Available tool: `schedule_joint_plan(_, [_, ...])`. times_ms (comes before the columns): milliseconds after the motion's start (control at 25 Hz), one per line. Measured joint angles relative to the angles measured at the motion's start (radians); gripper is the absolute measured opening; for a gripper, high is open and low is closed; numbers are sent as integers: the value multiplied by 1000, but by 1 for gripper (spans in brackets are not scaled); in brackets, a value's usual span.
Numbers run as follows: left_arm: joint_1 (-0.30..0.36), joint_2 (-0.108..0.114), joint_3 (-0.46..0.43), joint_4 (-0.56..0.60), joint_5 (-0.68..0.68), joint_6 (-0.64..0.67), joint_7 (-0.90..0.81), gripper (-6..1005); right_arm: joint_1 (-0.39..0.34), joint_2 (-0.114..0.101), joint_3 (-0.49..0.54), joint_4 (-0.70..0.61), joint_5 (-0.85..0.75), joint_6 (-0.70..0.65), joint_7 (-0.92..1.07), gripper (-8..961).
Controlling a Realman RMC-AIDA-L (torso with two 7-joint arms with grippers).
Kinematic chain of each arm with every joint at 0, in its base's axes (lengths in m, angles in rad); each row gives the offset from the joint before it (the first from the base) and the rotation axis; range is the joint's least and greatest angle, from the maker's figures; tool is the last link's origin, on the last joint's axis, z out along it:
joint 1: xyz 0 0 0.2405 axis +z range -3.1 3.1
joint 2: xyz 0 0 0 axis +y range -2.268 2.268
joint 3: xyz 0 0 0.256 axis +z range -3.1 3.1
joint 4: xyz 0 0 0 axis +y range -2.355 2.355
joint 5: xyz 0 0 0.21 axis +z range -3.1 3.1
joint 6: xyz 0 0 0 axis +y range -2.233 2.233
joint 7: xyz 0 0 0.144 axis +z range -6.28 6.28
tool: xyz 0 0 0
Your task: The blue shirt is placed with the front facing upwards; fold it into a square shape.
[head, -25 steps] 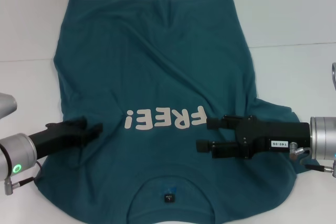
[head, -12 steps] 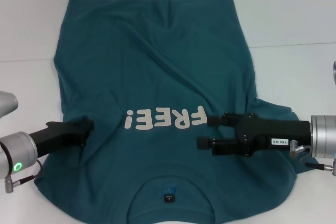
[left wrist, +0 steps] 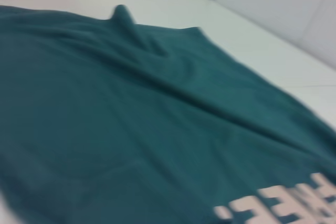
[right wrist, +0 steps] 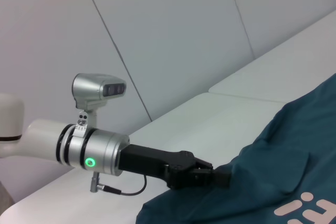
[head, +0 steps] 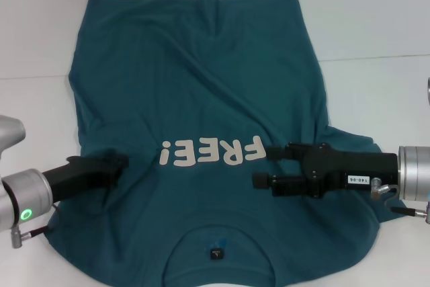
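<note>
- "FREE!" in cream letters on the shirt (head: pixel 201 85), upside down in the head view.
- A small white label on the right gripper (head: pixel 262 166); its print looks like "140-06", not surely readable.

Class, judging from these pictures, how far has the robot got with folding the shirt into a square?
Done: the shirt lies spread front-up on the table, lettering showing. The sleeve on the right sticks out to the side. In hand: the left gripper and the right gripper sit at chest height on either side of the lettering; the right one is open. Left: the body shows no fold, so the square is unmade.
</note>
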Motion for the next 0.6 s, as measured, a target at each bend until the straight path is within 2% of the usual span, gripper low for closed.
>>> schedule_joint_plan(440, [4,-3,0,-13,-35,196,-16,1,-1,-1,0,-1,4,6,-3,914])
schedule_joint_plan(560, [7,-3,-9,-13,-36,283,-16,141,-3,-3,0,-1,7,6,-12,913])
schedule_joint_plan(600, [8,-3,-14,-12,-36,313,-16,158,-4,-4,0,-1,7,7,-15,913])
